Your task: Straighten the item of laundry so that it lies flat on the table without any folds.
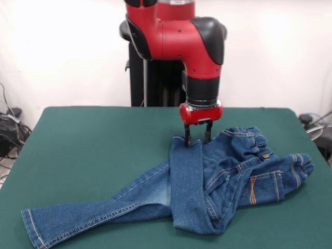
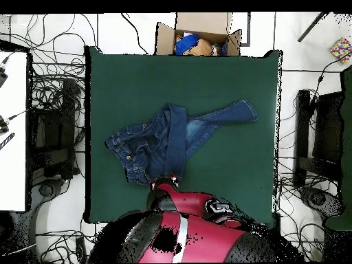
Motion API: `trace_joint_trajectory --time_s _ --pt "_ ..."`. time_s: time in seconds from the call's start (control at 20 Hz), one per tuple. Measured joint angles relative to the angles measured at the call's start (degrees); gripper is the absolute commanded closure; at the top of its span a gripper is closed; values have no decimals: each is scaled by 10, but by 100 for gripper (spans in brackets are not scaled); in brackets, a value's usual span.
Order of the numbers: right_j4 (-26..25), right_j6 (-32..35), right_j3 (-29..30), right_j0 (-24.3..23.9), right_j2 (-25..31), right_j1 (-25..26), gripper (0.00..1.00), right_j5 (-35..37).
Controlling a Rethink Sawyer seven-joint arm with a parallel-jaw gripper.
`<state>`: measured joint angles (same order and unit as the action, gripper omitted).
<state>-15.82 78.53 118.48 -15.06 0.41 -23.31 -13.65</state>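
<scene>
The blue denim jeans (image 1: 223, 181) lie crumpled on the right half of the green table (image 1: 104, 140). One leg stretches toward the near left, its cuff (image 1: 33, 223) close to the table's front edge. The other leg (image 1: 187, 181) is folded back over the body, and its cuff end lies under my gripper. The gathered waist (image 1: 303, 166) points right. My gripper (image 1: 197, 139) hangs straight down, with its fingers apart and its tips down at that cuff. In the overhead view, the jeans (image 2: 168, 141) lie just above my gripper (image 2: 167, 181).
An open cardboard box (image 2: 199, 38) with toys stands beyond the table's far edge from the robot. Cables and equipment (image 2: 51, 124) lie around the table (image 2: 227, 75). The robot's pedestal (image 1: 155, 78) stands behind the table.
</scene>
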Motion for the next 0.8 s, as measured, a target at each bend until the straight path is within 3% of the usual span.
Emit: trace_joint_trajectory --time_s 0.1,0.15,0.8 --pt "-7 0 0 -6 4 0 0 0" --pt "-19 0 -1 -18 10 0 100 -1" --pt "-36 0 -8 -37 14 0 100 0"
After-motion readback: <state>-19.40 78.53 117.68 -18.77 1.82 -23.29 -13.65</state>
